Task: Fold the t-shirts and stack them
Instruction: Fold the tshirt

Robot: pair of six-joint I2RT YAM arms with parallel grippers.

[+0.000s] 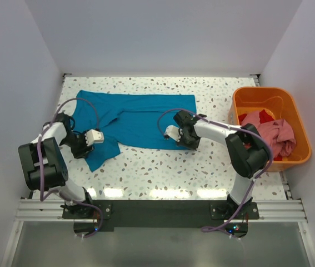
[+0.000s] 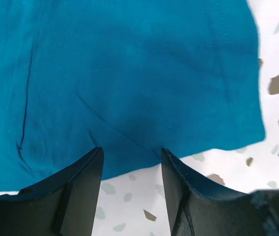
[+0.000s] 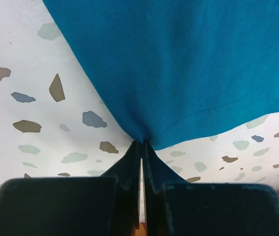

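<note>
From where I stand, the teal-blue cloth t-shirt (image 1: 140,117) lies spread flat on the speckled white table (image 1: 163,172), running from near its left edge to about the middle and closer to the far edge than the near one. Both arms reach for its near hem, I'd judge so they can lift that edge together and carry it over for a fold. The right gripper (image 3: 142,142) has its jaws pressed together on a pinch of the hem, the cloth puckering into them. The left gripper (image 2: 131,155) has its fingers apart, the shirt's edge just ahead of the gap and nothing clamped, so that side looks unready to lift. The overhead view cannot settle either grip, since the wrists hide the fingertips; the wrist cameras do. Only the overhead view shows the whole orange plastic tub (image 1: 260,94) at the right edge, holding a crumpled pink shirt (image 1: 276,136) and a red shirt (image 1: 265,115), both unfolded.
</note>
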